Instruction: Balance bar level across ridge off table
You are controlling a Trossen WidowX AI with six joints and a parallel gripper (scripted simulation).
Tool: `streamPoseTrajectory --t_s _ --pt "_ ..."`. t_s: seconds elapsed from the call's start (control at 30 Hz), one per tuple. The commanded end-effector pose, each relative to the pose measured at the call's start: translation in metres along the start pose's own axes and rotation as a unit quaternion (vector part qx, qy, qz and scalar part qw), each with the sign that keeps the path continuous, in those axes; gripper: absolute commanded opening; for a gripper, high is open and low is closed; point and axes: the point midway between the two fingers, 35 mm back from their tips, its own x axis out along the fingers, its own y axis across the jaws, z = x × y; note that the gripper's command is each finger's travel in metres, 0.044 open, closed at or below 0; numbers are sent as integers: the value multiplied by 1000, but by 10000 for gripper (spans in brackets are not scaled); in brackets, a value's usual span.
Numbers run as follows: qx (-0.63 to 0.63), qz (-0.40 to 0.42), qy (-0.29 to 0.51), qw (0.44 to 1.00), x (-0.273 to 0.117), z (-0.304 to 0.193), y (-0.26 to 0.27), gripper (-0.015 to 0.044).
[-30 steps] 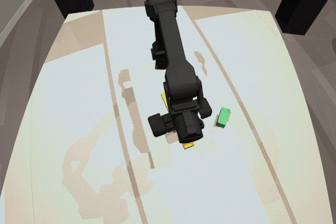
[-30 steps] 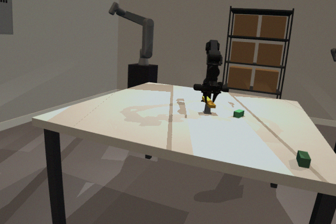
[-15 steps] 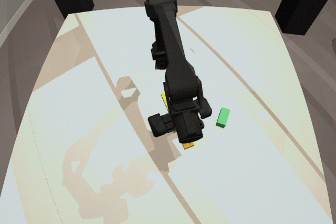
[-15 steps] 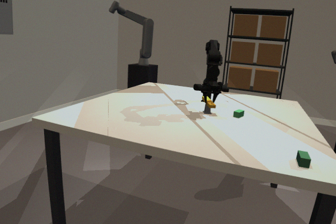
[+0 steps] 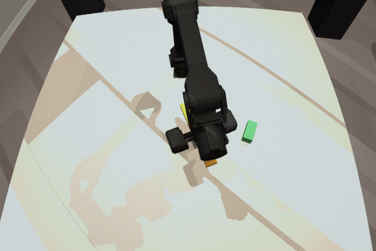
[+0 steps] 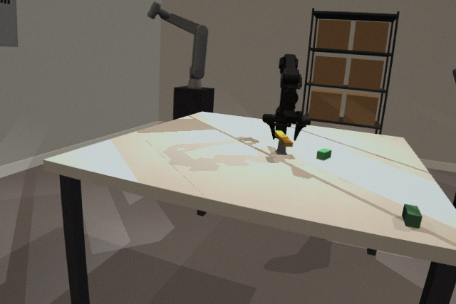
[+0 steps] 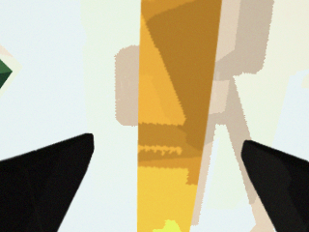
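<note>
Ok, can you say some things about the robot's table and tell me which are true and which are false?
1. The gripper is open. True.
2. The bar is blue. False: it is yellow-orange.
3. The bar lies flat on the table. False: it is up on the grey ridge.
4. Two green blocks are on the table. True.
5. The fingers are squeezing the bar. False: there are gaps on both sides.

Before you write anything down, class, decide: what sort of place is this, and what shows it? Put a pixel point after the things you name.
Probably a robotics lab or workshop: a second robot arm (image 6: 199,50) on a black pedestal (image 6: 177,103), a metal rack (image 6: 351,51) of brown boxes, and a small black arm (image 5: 194,42) (image 6: 288,98) working over a table (image 5: 100,217) (image 6: 221,203).
</note>
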Motion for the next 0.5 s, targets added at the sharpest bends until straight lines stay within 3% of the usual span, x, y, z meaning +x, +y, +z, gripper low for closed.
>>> streamPoseTrajectory --t_s 0.0,0.3,0.47 --pt "0 0 0 1000 -2 0 0 440" --pt "0 0 0 1000 -93 1 0 440" --pt "0 0 0 1000 -100 0 0 440"
